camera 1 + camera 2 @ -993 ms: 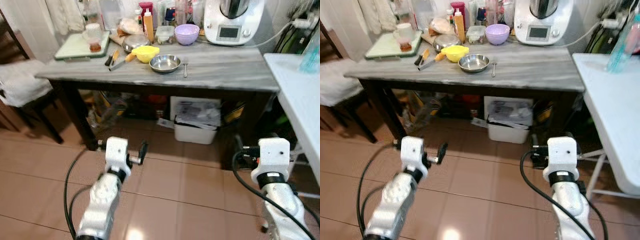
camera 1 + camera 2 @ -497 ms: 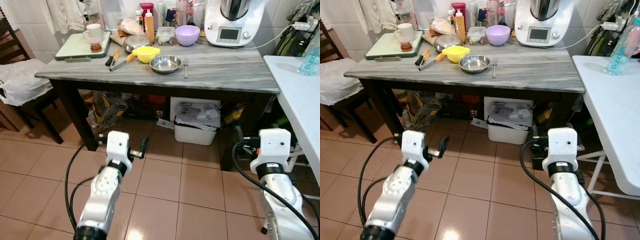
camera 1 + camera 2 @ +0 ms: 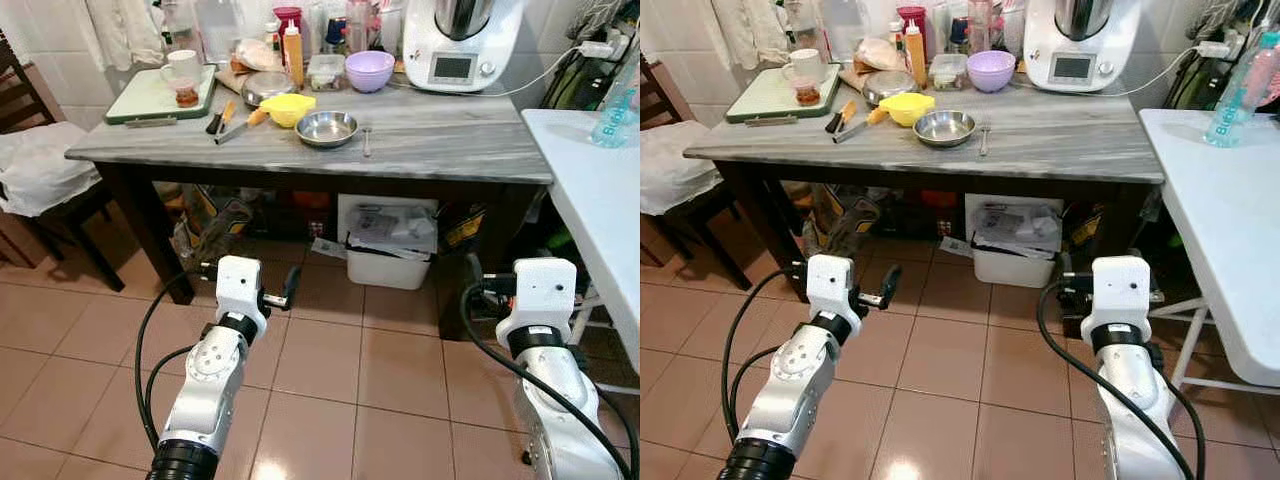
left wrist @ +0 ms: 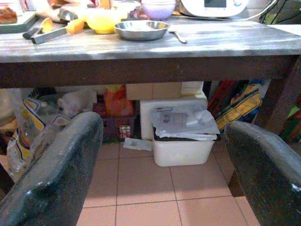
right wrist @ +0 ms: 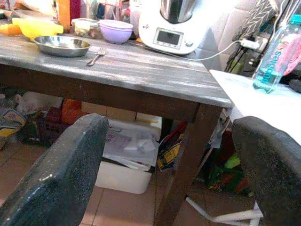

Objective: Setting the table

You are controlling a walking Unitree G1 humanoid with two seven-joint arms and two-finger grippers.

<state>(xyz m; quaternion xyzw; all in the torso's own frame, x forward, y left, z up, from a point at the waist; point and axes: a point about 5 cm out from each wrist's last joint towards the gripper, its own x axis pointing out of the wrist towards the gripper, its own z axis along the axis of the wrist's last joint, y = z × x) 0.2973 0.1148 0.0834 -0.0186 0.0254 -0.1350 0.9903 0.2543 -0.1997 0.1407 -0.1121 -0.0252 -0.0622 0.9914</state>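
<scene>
On the grey wooden table ahead lie a steel bowl, a fork right of it, a yellow bowl, a knife and a purple bowl. A mug stands on a green tray at the back left. My left gripper is held just above table height, short of the table, open and holding nothing. My right gripper is a little higher on the right, open and holding nothing, facing the table's right leg.
A white kitchen machine and bottles crowd the table's back. Under the table sit a white bin and bags. A chair with white cloth stands left. A white table with a bottle is on the right.
The blur of a second ago has gone and the whole view has shifted slightly. Both arms keep nearly the same place, just above table height before the table.
</scene>
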